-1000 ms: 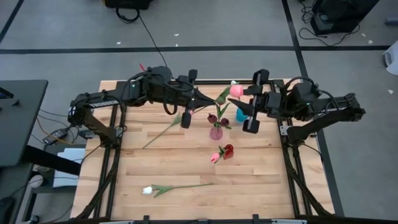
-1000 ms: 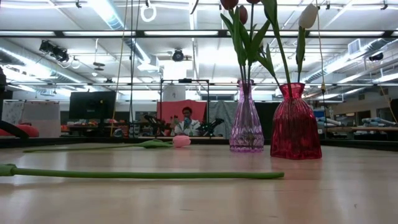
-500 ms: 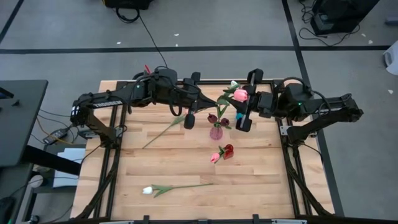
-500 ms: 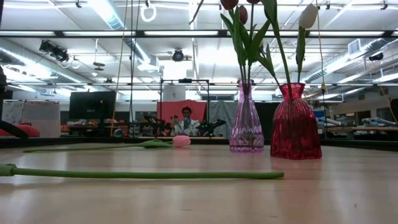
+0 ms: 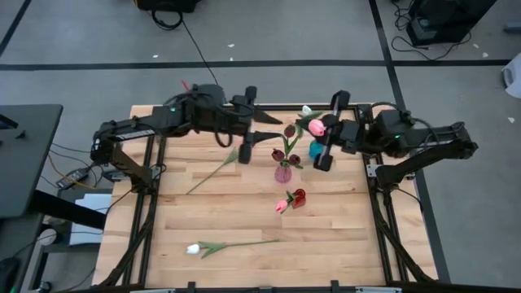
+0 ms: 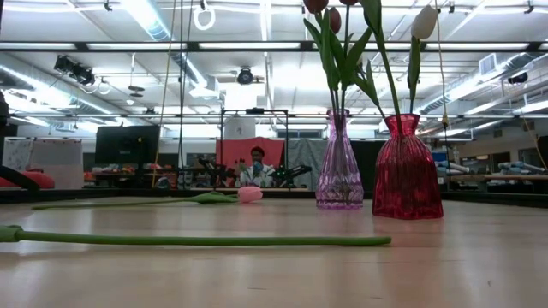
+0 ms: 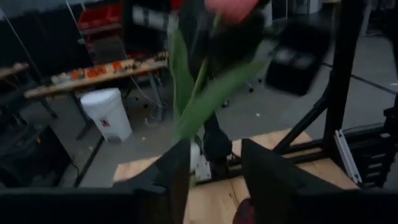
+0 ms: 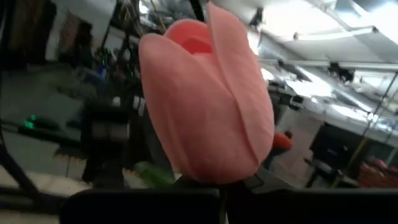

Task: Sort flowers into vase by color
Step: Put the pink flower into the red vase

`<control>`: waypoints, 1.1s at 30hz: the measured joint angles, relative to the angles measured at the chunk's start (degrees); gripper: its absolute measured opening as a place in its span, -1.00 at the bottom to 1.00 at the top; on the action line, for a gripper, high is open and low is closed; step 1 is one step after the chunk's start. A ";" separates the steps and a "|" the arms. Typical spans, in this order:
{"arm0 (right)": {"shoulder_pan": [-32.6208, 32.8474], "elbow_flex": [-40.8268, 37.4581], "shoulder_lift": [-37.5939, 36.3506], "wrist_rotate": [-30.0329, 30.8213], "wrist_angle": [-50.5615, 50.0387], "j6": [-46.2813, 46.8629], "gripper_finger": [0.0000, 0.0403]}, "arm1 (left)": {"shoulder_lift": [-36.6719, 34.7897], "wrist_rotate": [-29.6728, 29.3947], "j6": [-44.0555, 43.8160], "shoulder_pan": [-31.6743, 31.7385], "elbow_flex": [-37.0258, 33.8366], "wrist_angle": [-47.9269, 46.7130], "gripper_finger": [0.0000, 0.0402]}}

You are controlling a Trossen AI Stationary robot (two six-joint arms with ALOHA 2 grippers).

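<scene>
While the right gripper [image 5: 326,140] pinches a pink tulip [image 5: 315,126] at the table's far side, above and beside the purple vase [image 5: 282,172], the left gripper [image 5: 259,135] stands just apart, fingers spread with nothing between them. Maroon tulips [image 5: 279,154] sit in the purple vase. Two tulips lie loose on the table [image 5: 342,236].

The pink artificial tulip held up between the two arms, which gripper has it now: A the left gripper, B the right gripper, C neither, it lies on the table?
B: the pink artificial tulip sits in the shut right gripper, its head right above the fingers in the right wrist view, while the left gripper is open.
</scene>
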 joint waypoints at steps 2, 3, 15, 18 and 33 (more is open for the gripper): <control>0.93 1.77 -1.39 0.19 -3.81 1.95 -0.97 | -1.56 -0.28 1.09 -0.02 0.82 -1.06 -0.19; 1.40 2.86 -2.07 0.05 -5.79 3.37 -0.96 | -2.20 -0.36 1.45 -0.06 1.08 -1.00 -0.15; 4.83 16.39 -5.96 3.52 -23.10 6.84 -0.96 | -8.43 -6.91 2.16 -0.02 1.11 -6.12 -0.10; 4.90 19.06 -6.69 7.10 -25.56 6.08 -0.96 | -8.78 -7.66 1.31 -0.02 1.08 -8.97 -0.10; 4.83 20.14 -7.62 -7.29 -37.81 21.84 -0.96 | -8.72 -9.12 1.95 -2.54 -4.01 -12.64 -0.10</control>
